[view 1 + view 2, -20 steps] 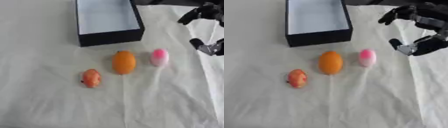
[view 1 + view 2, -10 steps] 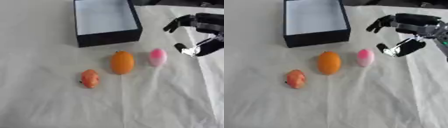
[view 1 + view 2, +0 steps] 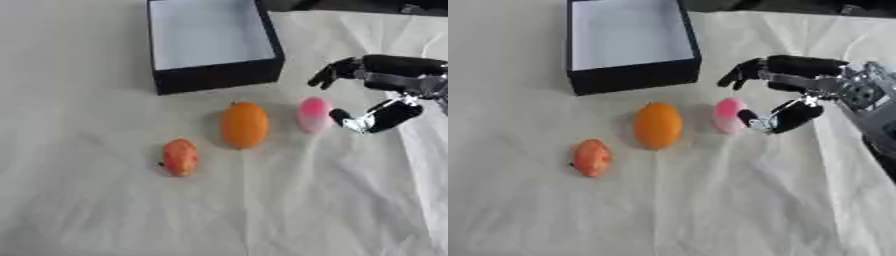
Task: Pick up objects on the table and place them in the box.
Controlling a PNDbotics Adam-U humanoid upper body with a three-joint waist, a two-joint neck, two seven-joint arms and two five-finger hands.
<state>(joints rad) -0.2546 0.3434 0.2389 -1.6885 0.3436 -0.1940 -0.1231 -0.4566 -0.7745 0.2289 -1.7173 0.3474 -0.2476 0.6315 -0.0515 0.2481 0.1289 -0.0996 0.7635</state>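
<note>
Three small things lie in a row on the white cloth: a red-orange fruit (image 3: 179,157) at the left, an orange oval fruit (image 3: 244,125) in the middle, and a pink egg-shaped thing (image 3: 313,114) at the right. My right hand (image 3: 802,87) hovers just right of the pink thing, open, fingers spread above it and thumb low beside it, holding nothing. A black box (image 3: 219,75) with a pale inside stands open behind the row. My left hand shows in neither view.
The white cloth (image 3: 262,210) covers the table, with creases running along the right side. A dark strip shows past the far edge at the top right.
My right hand has come in from the right edge toward the left and lower, and now stands close beside the pink thing. The three things have not moved.
</note>
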